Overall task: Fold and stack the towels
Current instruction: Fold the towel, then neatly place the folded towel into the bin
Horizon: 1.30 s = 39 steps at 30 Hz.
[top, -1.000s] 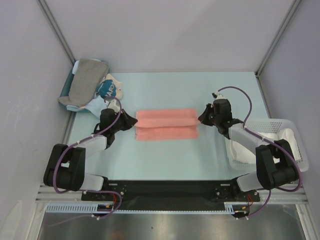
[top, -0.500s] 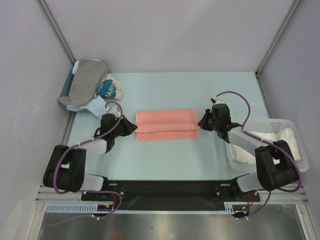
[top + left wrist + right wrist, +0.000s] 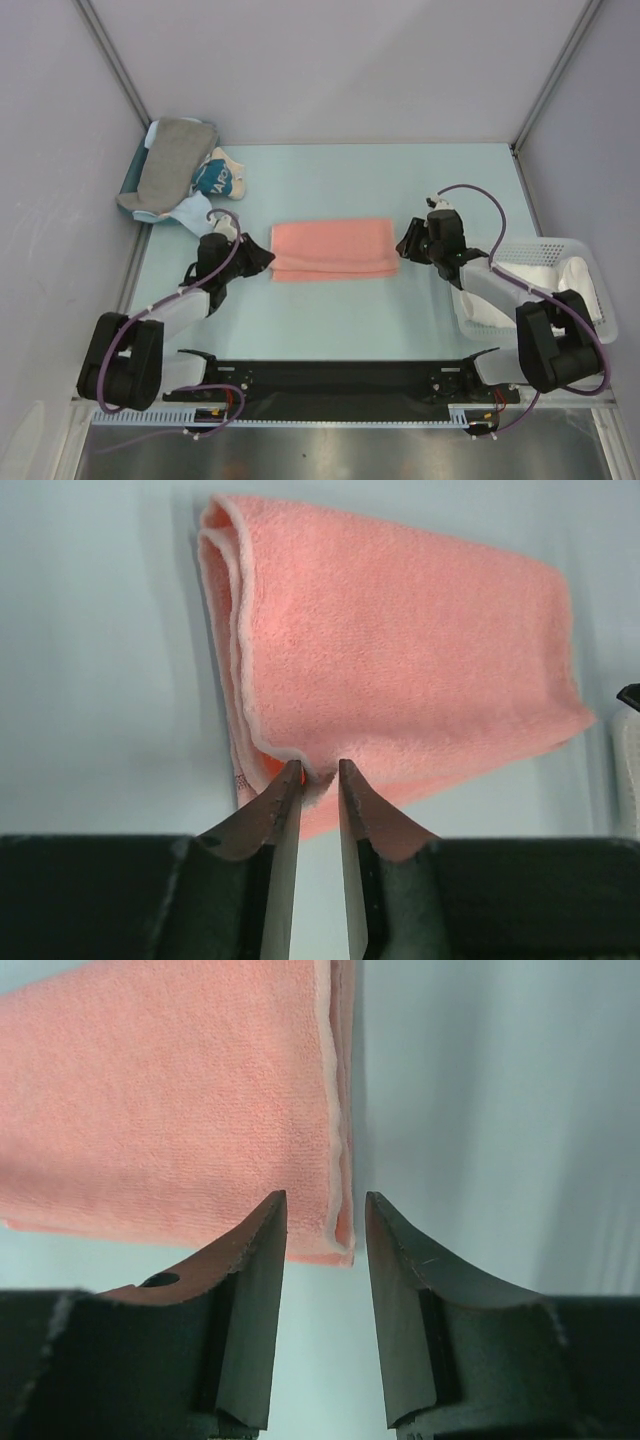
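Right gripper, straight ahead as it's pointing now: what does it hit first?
The salmon-pink towel: its end edge lies just off the fingertips of the right gripper, in line with the open jaws. Nothing shows in between; depth is unclear.

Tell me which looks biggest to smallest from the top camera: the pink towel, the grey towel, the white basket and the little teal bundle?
1. white plastic basket
2. folded salmon-pink terry towel
3. grey terry towel
4. small teal bundle with white print
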Motion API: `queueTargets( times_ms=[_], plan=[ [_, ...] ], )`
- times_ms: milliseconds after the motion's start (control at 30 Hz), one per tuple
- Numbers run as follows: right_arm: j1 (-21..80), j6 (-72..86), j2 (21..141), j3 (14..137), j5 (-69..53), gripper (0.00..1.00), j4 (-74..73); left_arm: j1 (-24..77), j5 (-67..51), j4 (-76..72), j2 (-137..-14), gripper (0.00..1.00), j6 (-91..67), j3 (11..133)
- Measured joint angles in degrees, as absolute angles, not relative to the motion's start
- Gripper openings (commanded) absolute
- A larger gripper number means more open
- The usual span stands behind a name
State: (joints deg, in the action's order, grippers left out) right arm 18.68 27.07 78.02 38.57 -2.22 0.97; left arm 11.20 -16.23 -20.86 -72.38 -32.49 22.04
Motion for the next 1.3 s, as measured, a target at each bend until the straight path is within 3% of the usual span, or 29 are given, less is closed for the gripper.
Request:
queueTargets(
  times_ms=[333,567,767,967,1300],
  plan=[
    [19.79,26.98,78.30,40.45,-1.23,0.42,-2.02,12.53,-13.45,-14.72,-65.43,0.23,-31.88,23.86],
    [20.43,25.61,89.08,48.49,-0.36,0.65,-3.75,18.68,-10.52,-13.76,-76.31,0.19,-31.48,30.06],
    [20.43,23.81,95.44,51.81,-0.86,0.72,-4.25,20.01,-8.62,-13.06,-82.46,0.15,-31.53,30.24],
    [20.73,23.24,98.00,52.82,-1.06,0.66,-4.40,20.34,-7.86,-13.21,-83.61,0.15,-31.55,30.22],
    [24.27,23.92,100.79,54.48,0.99,0.45,-2.17,20.67,-7.68,-13.39,-83.48,0.12,-31.57,30.22]
  ],
)
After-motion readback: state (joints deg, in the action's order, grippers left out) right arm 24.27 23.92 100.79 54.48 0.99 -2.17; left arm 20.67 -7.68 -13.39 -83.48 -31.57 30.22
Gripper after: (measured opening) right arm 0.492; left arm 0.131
